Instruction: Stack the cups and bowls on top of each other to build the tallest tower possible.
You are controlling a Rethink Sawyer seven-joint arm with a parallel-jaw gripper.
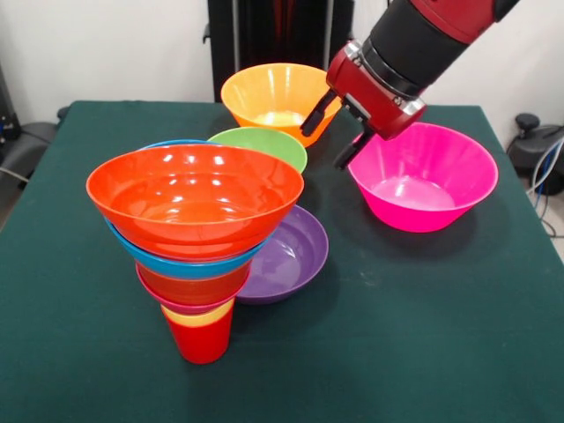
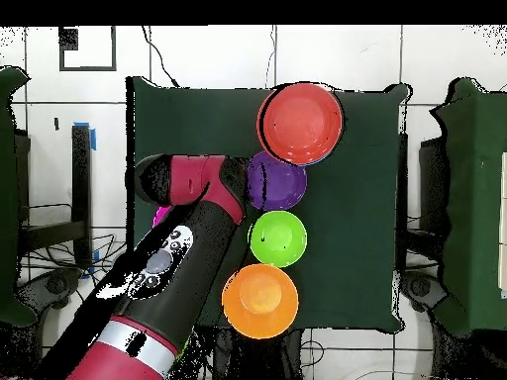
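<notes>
A dark green worktop (image 1: 423,335) carries the tower (image 1: 196,247), which stands toward its near left in the front view. The base is a red cup (image 1: 203,339) with the yellow cup (image 1: 199,315) nested in it, only its rim showing. Above these sit a crimson-pink bowl (image 1: 189,302), an orange bowl (image 1: 196,284), a blue bowl (image 1: 189,262) and, widest and uppermost, an orange-red bowl (image 1: 194,198). From overhead the tower shows as an orange-red disc (image 2: 301,123) near the worktop's far edge.

Just behind and right of the tower lies the purple bowl (image 1: 291,256), its rim tucked under the overhang of the upper bowls; whether it touches the stack cannot be told. The green bowl (image 1: 262,145) sits behind the tower, partly hidden by it, and the light orange bowl (image 1: 275,99) stands farther back, near the pedestal. The magenta-pink bowl (image 1: 425,181) rests on the right side, apart from the others.

The red and black arm (image 1: 423,35) comes down from the upper right. Its pincer (image 1: 332,132) is released, the two dark fingers (image 1: 315,116) spread apart and holding nothing, hanging in the air between the light orange bowl and the magenta-pink bowl, above the worktop
</notes>
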